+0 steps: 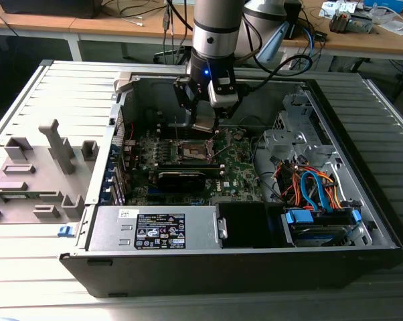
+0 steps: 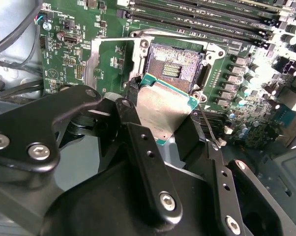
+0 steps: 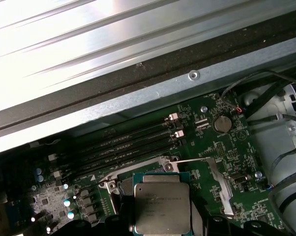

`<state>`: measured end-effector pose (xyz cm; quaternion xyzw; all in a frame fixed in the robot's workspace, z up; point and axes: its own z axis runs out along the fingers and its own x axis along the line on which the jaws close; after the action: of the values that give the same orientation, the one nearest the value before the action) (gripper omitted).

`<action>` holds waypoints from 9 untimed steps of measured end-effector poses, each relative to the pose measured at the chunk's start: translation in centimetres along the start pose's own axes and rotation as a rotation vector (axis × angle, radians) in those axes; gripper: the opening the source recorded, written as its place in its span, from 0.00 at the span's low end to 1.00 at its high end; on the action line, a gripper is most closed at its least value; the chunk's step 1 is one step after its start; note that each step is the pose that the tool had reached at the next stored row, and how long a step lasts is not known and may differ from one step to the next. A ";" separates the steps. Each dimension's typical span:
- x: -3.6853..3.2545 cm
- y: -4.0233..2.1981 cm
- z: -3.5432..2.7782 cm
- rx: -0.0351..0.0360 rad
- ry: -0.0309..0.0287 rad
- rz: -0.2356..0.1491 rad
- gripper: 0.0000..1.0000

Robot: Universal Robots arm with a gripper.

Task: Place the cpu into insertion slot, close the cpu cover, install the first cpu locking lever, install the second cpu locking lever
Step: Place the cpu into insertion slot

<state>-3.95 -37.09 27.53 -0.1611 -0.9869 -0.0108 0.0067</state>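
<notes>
Gripper (image 2: 162, 119) inside the open computer case (image 1: 362, 247), over the motherboard (image 1: 242, 167), toward the case's far wall in the exterior view.

Fingers (image 2: 138, 142): clamped on two opposite edges of the cpu (image 2: 163, 109). Metal top and two green rim corners are free.

Position: the cpu hangs above the far edge of the insertion slot (image 2: 180, 69) and looks tilted against the board. Not seated. Cannot tell whether its leading corner touches the frame.

The cpu cover (image 2: 93, 61) is swung open and stands raised beside the slot. Pin field fully exposed.

Handling (judgement):
- light, thin and rigid, so no flex expected under grip
- the metal top is smooth and probably slippery, so grip by the edges only, as now
- the underside and the slot's pin field are the fragile parts, so it should go down flat, not skewed or dragged
- little force should be needed, since pressing risks bent pins

Counts: cpu 1, insertion slot 1, cpu cover 1, fingers 2. One thin wire lever (image 2: 210, 129) beside the slot. A second is not made out with certainty.
</notes>
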 end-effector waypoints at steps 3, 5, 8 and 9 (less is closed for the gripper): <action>0.00 0.00 0.03 0.0002 -0.0002 0.004 0.55; 0.00 0.00 0.05 0.0005 -0.0003 0.006 0.55; 0.00 0.00 0.09 0.0009 -0.0006 0.012 0.55; 0.00 0.00 0.10 0.0009 -0.0007 0.014 0.55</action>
<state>-3.95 -37.09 27.43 -0.1680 -0.9857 -0.0103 0.0065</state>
